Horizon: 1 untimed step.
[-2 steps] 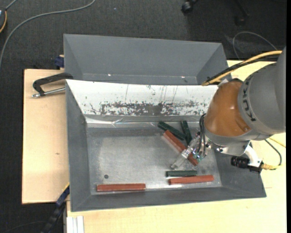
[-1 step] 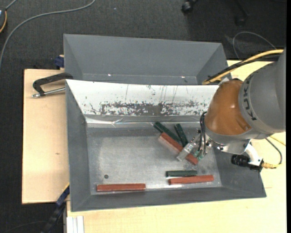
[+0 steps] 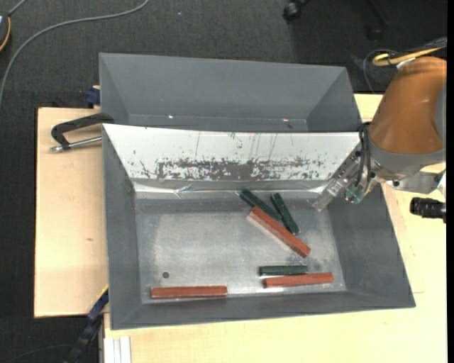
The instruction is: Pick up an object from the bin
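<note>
The gripper (image 3: 333,193) hangs by the right wall of the bin (image 3: 120,213); whether it is open or closed I cannot tell. Nearest, to its lower left, lie a dark green bar (image 3: 284,214) and a red-brown bar (image 3: 279,232), both slanting upper-left to lower-right.

The place looked like a robotics lab rather than a home or a shop. A grey sheet-metal bin (image 3: 213,85), its back wall scuffed and scratched, sat beneath an industrial robot arm (image 3: 411,106) in an orange cover at the bin's right edge. Around it lay dark, office-type carpet (image 3: 213,25). A pale cable (image 3: 71,24) trailed loose across the carpet, and black chair casters (image 3: 291,8) stood beyond the bin's far edge.
</note>
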Each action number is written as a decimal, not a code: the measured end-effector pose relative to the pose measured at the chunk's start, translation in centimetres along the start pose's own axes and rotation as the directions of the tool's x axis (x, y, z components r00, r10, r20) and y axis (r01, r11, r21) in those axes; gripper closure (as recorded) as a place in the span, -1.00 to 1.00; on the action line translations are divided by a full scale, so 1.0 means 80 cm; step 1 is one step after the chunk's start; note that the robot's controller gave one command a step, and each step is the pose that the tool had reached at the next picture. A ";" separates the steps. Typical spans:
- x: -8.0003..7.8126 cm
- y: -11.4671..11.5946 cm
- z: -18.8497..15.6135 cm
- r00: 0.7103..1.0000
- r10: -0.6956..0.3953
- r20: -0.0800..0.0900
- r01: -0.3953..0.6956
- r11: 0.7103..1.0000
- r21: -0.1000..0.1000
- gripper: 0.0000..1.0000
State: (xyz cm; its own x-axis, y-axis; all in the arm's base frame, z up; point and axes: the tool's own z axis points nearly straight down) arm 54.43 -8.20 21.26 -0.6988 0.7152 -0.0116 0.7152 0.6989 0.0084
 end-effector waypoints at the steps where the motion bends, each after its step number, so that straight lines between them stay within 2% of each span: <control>1: 0.003 -0.001 0.006 1.000 0.000 -0.008 0.000 1.000 0.006 -1.00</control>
State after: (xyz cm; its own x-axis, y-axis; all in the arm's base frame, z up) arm 54.23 -8.12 20.81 -0.6991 0.7150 -0.0037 0.7150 0.6991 0.0025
